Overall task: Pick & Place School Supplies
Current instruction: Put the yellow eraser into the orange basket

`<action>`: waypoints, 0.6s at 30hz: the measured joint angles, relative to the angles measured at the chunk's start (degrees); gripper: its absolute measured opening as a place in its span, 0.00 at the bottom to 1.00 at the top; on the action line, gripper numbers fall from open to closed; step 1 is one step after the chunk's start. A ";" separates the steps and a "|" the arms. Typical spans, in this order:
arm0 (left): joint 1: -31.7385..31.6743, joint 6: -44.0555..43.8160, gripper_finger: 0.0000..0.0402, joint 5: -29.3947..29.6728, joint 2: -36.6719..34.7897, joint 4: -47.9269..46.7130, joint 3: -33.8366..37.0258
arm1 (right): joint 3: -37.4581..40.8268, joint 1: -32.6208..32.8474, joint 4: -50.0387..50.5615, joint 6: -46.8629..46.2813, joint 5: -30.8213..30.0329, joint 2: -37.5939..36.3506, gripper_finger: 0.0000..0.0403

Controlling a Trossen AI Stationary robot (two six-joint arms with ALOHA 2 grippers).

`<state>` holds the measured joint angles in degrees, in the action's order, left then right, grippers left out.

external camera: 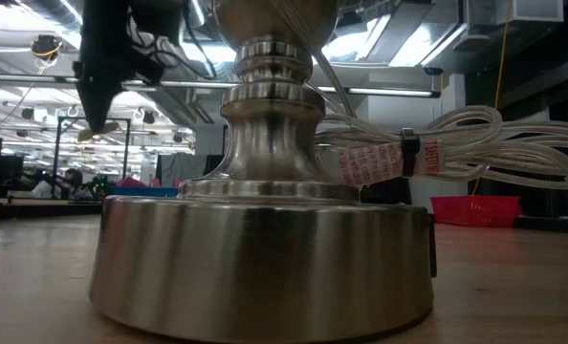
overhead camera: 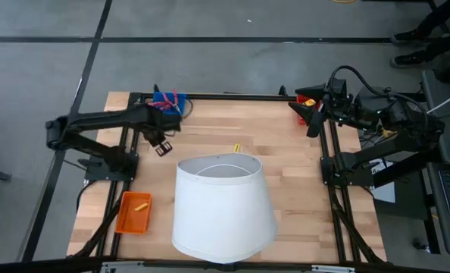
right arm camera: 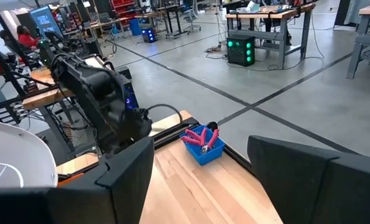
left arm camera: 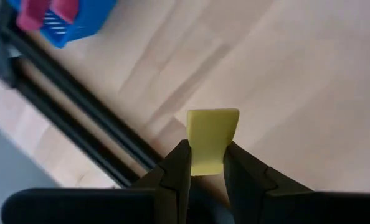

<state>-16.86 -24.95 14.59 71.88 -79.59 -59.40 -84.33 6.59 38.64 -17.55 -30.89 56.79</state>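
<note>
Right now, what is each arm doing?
Left gripper shut on yellow piece, above the table. Right gripper open, parked at far corner. Lampshade mid-table.

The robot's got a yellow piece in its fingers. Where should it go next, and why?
Probably a carry toward the orange tray, then lower. The left gripper is shut on the yellow piece, held off the wooden table, and that tray already has a yellow piece in it. The right gripper waits open at the far right corner.
</note>
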 joint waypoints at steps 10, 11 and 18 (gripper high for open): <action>-5.21 12.58 0.18 -20.85 -9.52 -3.16 0.00 | 0.00 0.00 -0.01 -0.74 -1.29 -0.35 0.66; -4.84 13.03 0.18 -23.08 -10.01 -3.95 0.01 | 0.00 0.00 -0.01 -1.12 -1.29 -0.35 0.66; 1.44 8.93 0.18 -33.04 -13.95 -7.05 0.04 | 0.00 0.00 -0.03 -2.91 -1.29 -0.35 0.66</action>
<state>-15.42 -16.01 -18.45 57.92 -86.64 -59.35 -84.33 6.59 38.61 -20.46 -32.18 56.45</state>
